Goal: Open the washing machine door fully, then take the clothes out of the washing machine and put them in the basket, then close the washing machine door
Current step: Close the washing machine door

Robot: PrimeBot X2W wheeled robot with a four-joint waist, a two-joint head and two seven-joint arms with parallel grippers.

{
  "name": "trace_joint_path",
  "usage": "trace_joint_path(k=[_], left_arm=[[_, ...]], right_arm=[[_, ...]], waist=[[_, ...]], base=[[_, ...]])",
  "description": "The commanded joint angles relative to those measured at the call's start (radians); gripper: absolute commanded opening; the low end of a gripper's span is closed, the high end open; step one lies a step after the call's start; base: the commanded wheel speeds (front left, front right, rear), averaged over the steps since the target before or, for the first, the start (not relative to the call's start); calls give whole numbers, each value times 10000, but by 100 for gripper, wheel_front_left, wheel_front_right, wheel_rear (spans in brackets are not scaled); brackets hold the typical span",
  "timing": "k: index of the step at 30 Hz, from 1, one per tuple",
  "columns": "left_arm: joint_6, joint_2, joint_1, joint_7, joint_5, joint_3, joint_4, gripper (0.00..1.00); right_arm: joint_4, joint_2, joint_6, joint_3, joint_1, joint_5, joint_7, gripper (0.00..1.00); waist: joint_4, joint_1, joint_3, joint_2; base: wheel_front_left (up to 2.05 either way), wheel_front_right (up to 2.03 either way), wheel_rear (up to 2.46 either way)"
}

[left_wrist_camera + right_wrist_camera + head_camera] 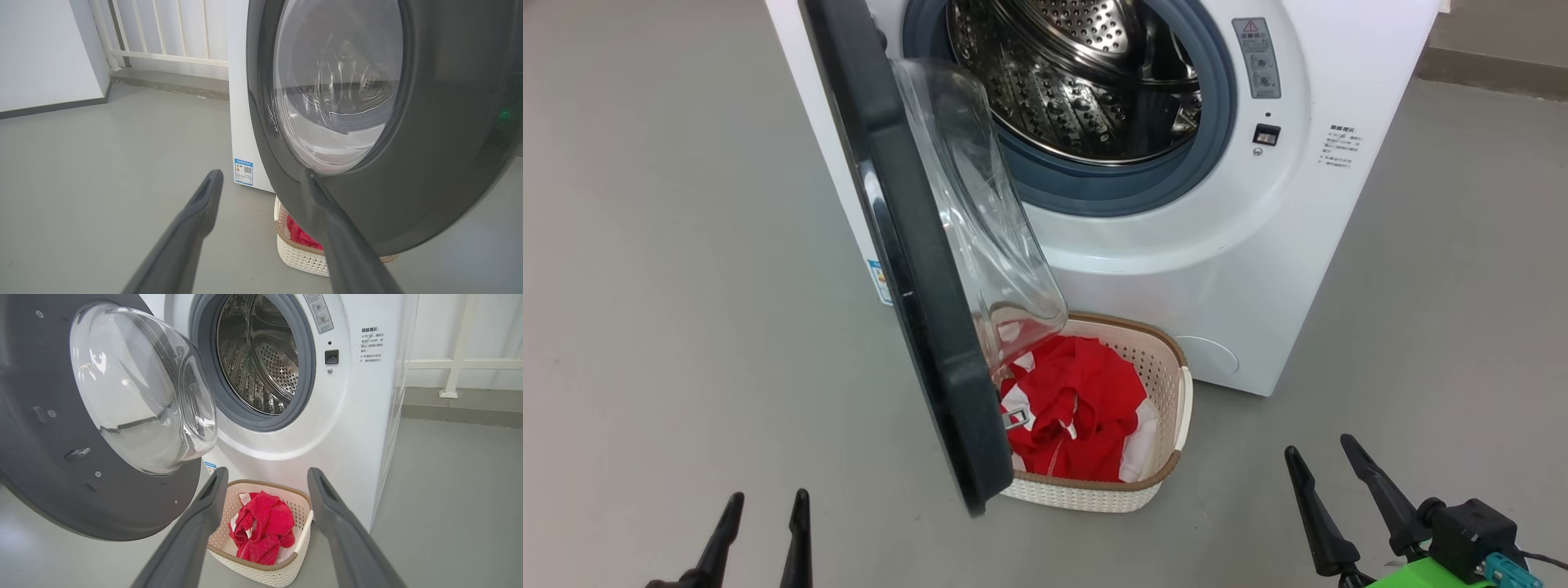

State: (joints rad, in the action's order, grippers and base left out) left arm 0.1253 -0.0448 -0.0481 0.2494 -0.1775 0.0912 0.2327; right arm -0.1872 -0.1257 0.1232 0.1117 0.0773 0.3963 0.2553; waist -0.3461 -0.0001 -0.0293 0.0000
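Note:
The washing machine (1258,245) stands with its round door (907,269) swung out toward me, edge-on, glass bowl facing the bare steel drum (1086,73). Below the opening, the cream basket (1168,359) holds the red and white clothes (1078,408). My left gripper (769,495) is open at the lower left, on the door's outer side and apart from it. My right gripper (1318,445) is open at the lower right, right of the basket. The left wrist view has the left gripper (261,173) before the door's black outer face (429,163). The right gripper (267,471) frames the basket (261,567) and clothes (263,528).
Grey floor lies on both sides of the machine. A white railing (163,53) on a low curb runs behind it, and a white wall (41,53) stands to the left. The door's lower edge overhangs the basket's left side. A blue label (243,172) marks the machine's side.

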Motion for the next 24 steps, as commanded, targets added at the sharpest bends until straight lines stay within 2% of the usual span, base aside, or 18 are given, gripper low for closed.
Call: trace_joint_path(k=[1, 4, 6, 7, 8, 9, 13, 17, 21, 24], left_arm=[[54, -56, 147, 124, -61, 280, -297, 100], [54, -55, 186, 124, -67, 268, -320, 100], [54, -55, 229, 124, -122, 275, -351, 47], [54, -55, 258, 124, -205, 279, -391, 32], [54, -55, 294, 124, -301, 282, -450, 6], [54, -55, 333, 124, -429, 285, -521, 0], [54, -55, 569, 124, -1181, 199, -941, 0], [54, -321, 986, 124, -3345, 152, -1555, 0], [54, -451, 1334, 124, -6594, 348, -1804, 0], [54, -933, 1482, 124, -9214, 236, -1828, 0]], right_arm=[[227, -132, 75, 209, -279, -99, 65, 100], [222, -132, 75, 192, -291, -97, 65, 100], [228, -126, 75, 185, -291, -95, 65, 100], [229, -123, 75, 181, -289, -95, 65, 100], [230, -121, 75, 178, -289, -94, 65, 100], [229, -118, 75, 175, -288, -93, 65, 100], [235, -106, 75, 169, -285, -93, 65, 100], [240, -100, 75, 157, -325, -107, 65, 100], [244, -101, 75, 157, -359, -111, 65, 100], [249, -95, 75, 160, -359, -109, 65, 100]], waist=[[-3, 1, -5, 0], [-6, 1, -6, 0], [-5, 1, -1, 0], [-4, 1, 1, 0], [-3, 1, -1, 0], [-3, 1, 6, 0], [-3, 1, -2, 0], [13, 1, -60, 0], [59, 1, -94, 0], [114, 1, -110, 0]], base=[[0, 0, 0], [0, 0, 0], [0, 0, 0], [0, 0, 0], [0, 0, 0], [0, 0, 0], [0, 0, 0], [0, 0, 0], [0, 0, 0], [0, 0, 0]])
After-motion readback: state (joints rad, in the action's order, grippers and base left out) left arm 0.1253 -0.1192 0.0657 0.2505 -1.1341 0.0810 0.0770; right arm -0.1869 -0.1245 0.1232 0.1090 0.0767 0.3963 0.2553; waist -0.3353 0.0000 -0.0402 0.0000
